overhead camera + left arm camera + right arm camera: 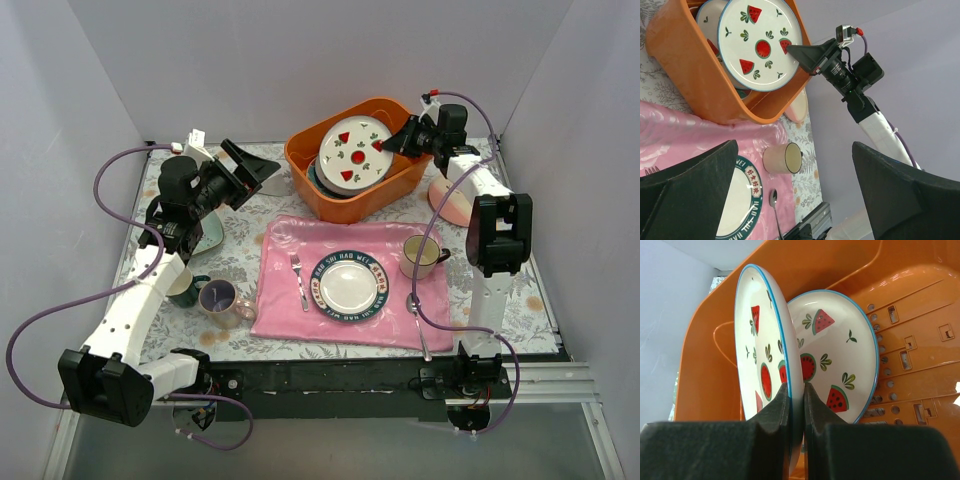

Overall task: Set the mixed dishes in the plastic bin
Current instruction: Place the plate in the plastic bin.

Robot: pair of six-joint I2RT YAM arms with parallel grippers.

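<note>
The right pincer (393, 143) grips the watermelon plate (352, 153) by its rim, tilted in the orange bin (340, 208) at upper centre; the left pincer (245, 172) gapes empty at upper left. Placing looks under way: next, lower it flat and release. Floral surface (240, 240), plain pale walls (300, 60) around.
</note>
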